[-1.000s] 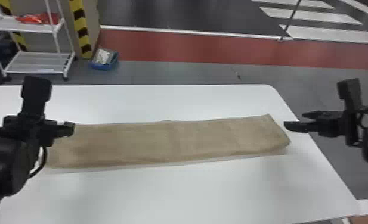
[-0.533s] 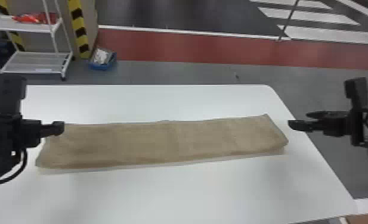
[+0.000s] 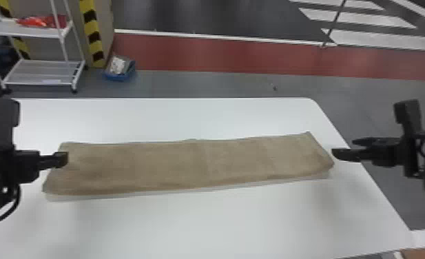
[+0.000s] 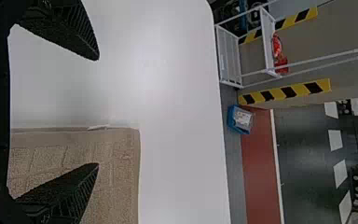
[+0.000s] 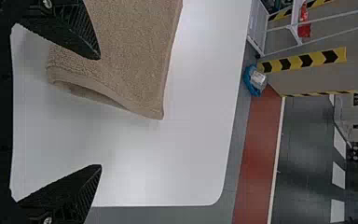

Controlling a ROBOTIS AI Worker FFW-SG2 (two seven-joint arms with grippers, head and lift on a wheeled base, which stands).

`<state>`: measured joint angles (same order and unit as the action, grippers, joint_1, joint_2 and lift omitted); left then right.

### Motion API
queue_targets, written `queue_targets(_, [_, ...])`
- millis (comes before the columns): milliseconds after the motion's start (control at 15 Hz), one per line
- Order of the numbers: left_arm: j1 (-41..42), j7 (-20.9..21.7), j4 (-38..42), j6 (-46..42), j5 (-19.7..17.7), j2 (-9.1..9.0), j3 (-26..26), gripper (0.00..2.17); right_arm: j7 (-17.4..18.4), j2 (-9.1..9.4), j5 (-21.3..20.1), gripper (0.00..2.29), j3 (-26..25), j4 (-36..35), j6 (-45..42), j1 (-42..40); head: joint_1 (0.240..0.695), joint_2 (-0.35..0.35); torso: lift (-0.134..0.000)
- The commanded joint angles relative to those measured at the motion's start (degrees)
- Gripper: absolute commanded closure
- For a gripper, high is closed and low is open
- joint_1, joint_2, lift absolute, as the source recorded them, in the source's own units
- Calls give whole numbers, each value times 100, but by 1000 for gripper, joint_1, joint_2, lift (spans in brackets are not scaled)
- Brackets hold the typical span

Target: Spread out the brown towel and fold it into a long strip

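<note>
The table (image 3: 221, 224) spreads beneath both hands. On it the towel (image 3: 173, 165) lies as a long strip, running from under the left gripper (image 4: 98, 112) to just beside the right gripper (image 5: 100, 112). Both are wide open and empty. The folding looks all but done, so any last touch should be light: lift clear without snagging the cloth, and press down the slightly gaping end fold (image 5: 86, 88) nearest the right gripper from above, without dragging it.
</note>
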<state>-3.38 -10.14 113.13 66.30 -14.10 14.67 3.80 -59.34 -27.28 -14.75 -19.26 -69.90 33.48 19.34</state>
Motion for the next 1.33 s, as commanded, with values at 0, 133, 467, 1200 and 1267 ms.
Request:
queue_targets(0, [57, 91, -54, 46, -111, 1, 183, 76, -7, 12, 7, 49, 10, 143, -117, -10, 695, -155, -125])
queue_targets(133, [57, 117, -89, 46, -120, 1, 183, 76, -7, 3, 7, 60, 19, 178, -135, -10, 695, -145, -125])
queue_targets(467, [-49, 161, -379, 28, -137, -8, 104, 76, 81, 3, -81, 63, 89, 354, -434, -1, 695, -144, -125])
queue_targets(1200, [-180, 302, -485, 81, -208, 45, 95, 90, 335, 39, -11, 66, 116, 644, -768, 17, 695, -150, -125])
queue_targets(1267, [-189, 302, -485, 81, -234, 54, 95, 90, 335, 39, -11, 66, 98, 635, -785, 8, 695, -150, -125])
